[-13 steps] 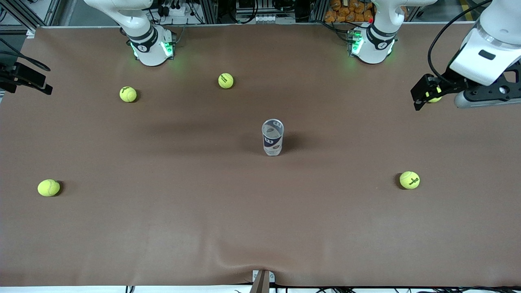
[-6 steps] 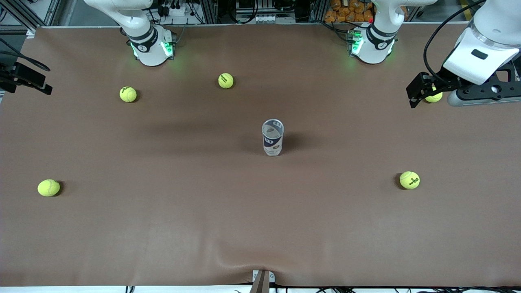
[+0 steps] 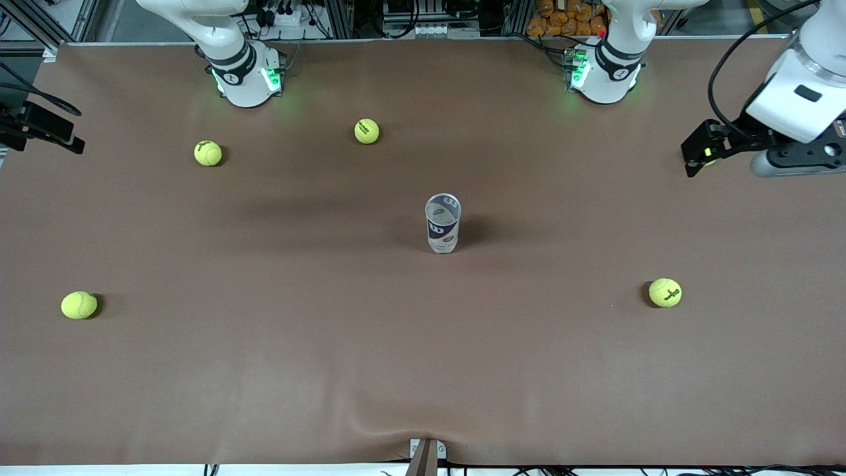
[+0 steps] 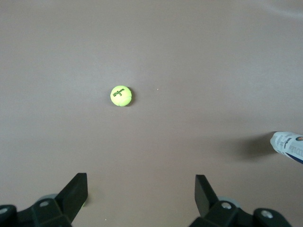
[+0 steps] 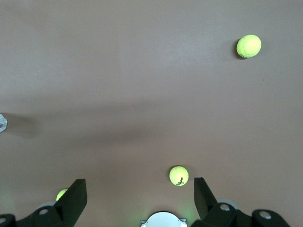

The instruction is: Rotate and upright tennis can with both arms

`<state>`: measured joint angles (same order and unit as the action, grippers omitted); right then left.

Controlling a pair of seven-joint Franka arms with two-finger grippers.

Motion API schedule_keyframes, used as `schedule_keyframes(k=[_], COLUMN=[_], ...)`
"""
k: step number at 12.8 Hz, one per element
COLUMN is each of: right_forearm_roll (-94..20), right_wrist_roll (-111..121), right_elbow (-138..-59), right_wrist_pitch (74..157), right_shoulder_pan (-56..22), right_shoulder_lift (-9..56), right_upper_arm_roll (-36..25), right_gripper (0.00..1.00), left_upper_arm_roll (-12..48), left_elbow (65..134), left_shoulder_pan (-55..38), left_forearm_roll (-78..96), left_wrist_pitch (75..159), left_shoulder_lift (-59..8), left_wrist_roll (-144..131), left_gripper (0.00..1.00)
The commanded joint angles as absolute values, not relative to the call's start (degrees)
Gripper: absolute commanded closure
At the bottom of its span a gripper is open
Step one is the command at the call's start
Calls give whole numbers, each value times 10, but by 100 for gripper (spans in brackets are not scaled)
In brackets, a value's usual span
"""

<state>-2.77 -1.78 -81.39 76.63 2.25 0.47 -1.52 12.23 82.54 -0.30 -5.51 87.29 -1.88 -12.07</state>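
worktop: brown mat, lab racks along the robots' edge.
tennis can: we see it upright at mid-worktop, open rim up, nothing touching it; we judge the uprighting done.
left tool: fingers spread, empty, up over the left arm's end of the worktop, above a ball it partly hides; likely parked clear of the can.
right tool: fingers spread, empty, high near its own base; arm waits.
tennis balls: loose, scattered, all well apart from the can.
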Motion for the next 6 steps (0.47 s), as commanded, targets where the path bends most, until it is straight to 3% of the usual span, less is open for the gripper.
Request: schedule_keyframes(k=[1,6], right_forearm_roll=[-24,-25], right_wrist_roll=[-20,-20], right_elbow=[-808,-808], right_wrist_pitch=[759,759], right_shoulder_pan=[32,32], right_shoulder_lift=[2,2], right_upper_arm_roll=[-9,-9], right_gripper=[0,0], left_upper_arm_roll=[126,126], left_elbow=[831,831], left_shoulder_pan=[3,4], left_forearm_roll=[-47,-47], left_wrist_pitch=[864,860], left_shoulder_lift=[-6,-6], left_wrist_roll=[-108,-107], left_gripper=[0,0])
